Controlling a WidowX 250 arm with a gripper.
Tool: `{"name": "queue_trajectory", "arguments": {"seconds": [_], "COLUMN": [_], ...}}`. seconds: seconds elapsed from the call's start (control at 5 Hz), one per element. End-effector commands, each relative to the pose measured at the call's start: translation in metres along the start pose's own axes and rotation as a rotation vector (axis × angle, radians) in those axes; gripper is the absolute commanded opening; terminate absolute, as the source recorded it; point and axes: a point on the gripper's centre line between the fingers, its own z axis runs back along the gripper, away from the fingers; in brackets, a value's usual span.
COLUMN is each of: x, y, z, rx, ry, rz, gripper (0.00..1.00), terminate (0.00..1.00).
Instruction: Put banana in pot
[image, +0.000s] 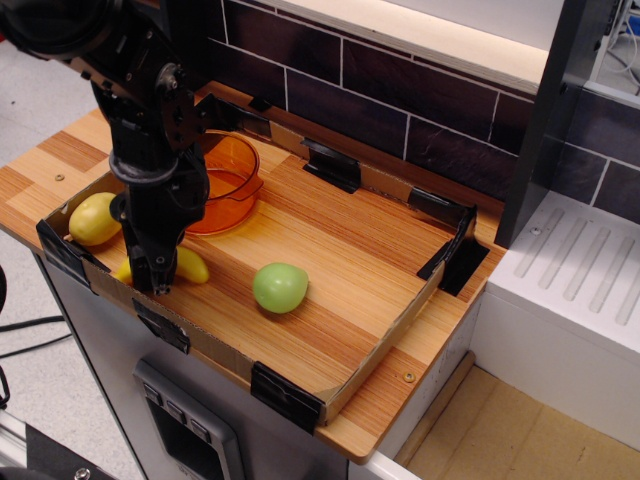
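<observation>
Reaching down at the tray's near-left corner, the gripper (155, 275) sits directly over the banana (190, 267), whose yellow body shows on either side of the black fingers: a stub toward 9 o'clock and a longer tapered end toward 3 o'clock. The banana lies flat on the wooden floor of the tray (330, 260), close to the near cardboard wall. The fingers straddle its middle, which suits a curved, slippery toy that would twist if taken near a tip. Whether they have pinched it or merely bracket it I cannot tell; the arm's own bulk hides the contact.

The pot (222, 185) stands at roughly 1 o'clock from the gripper, near but not touching the banana, its orange wall partly behind the arm. The route there is short, though the load must rise above the pot's rim.

Two decoys sit close: a rounder yellow fruit (93, 218) at 10 o'clock, against the tray's left wall, and a green round fruit (280, 287) at 3 o'clock, both clear of the fingers.
</observation>
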Motion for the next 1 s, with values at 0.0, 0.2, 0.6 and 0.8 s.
{"name": "queue_trajectory", "arguments": {"seconds": [0.0, 0.2, 0.6, 0.8], "x": [0.009, 0.025, 0.052, 0.056], "y": [0.003, 0.004, 0.041, 0.068], "z": [0.040, 0.078, 0.101, 0.090], "rx": [0.011, -0.002, 0.000, 0.022], "ry": [-0.062, -0.149, -0.165, -0.127], "rz": [0.024, 0.070, 0.244, 0.334], "gripper": [0.00, 0.00, 0.00, 0.00], "terminate": [0.00, 0.00, 0.00, 0.00]}}
